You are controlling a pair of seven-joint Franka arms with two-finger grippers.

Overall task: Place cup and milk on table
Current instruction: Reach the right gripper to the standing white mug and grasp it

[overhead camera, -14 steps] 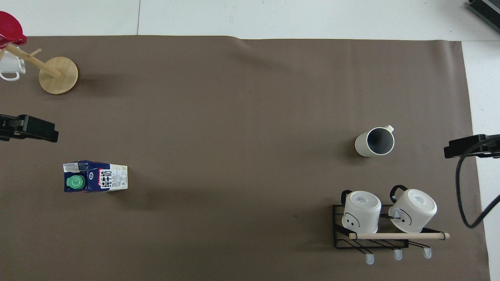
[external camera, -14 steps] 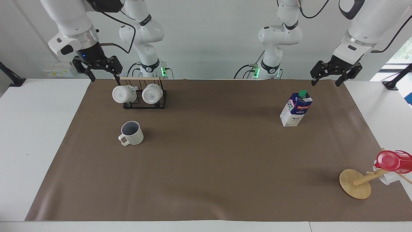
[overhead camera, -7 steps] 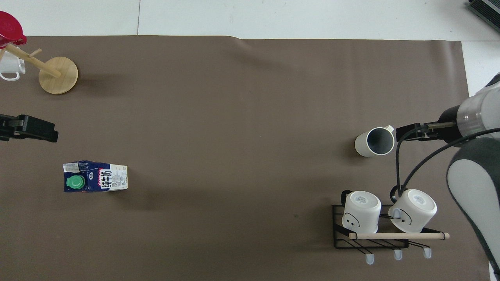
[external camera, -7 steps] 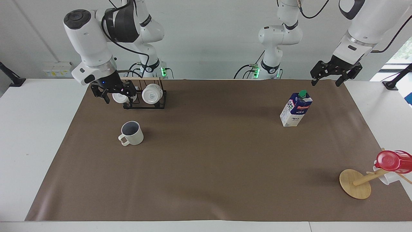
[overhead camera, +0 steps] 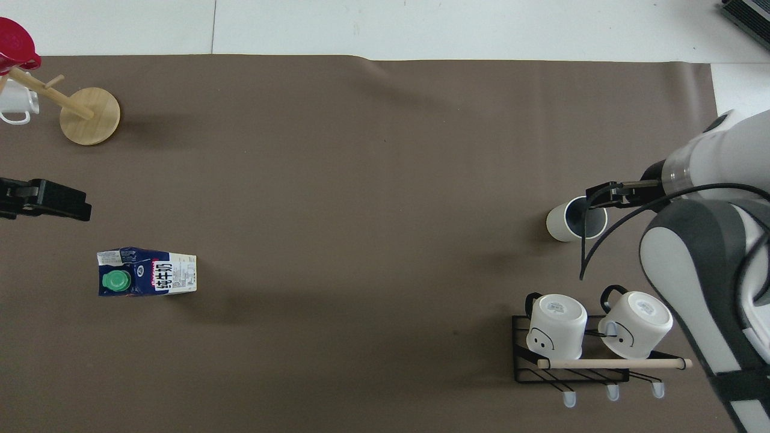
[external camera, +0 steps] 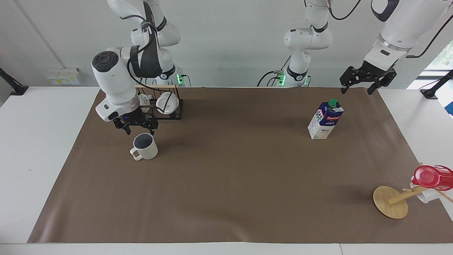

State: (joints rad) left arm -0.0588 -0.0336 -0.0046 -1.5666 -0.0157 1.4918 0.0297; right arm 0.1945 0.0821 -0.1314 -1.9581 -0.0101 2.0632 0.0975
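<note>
Toward the right arm's end of the tabletop [external camera: 42,148], your right hand [external camera: 136,128] hangs wide just above the upright cup [external camera: 145,146], poised for its rim, while the left hand [external camera: 366,80] waits wide above the milk [external camera: 325,120], which stands at the other end

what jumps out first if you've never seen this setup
The right gripper hangs open just over the cream cup, which stands upright on the brown sheet of the table, farther from the robots than the black rack with two white mugs. At the left arm's end the milk carton stands upright, the open left gripper waiting in the air above that end.
</note>
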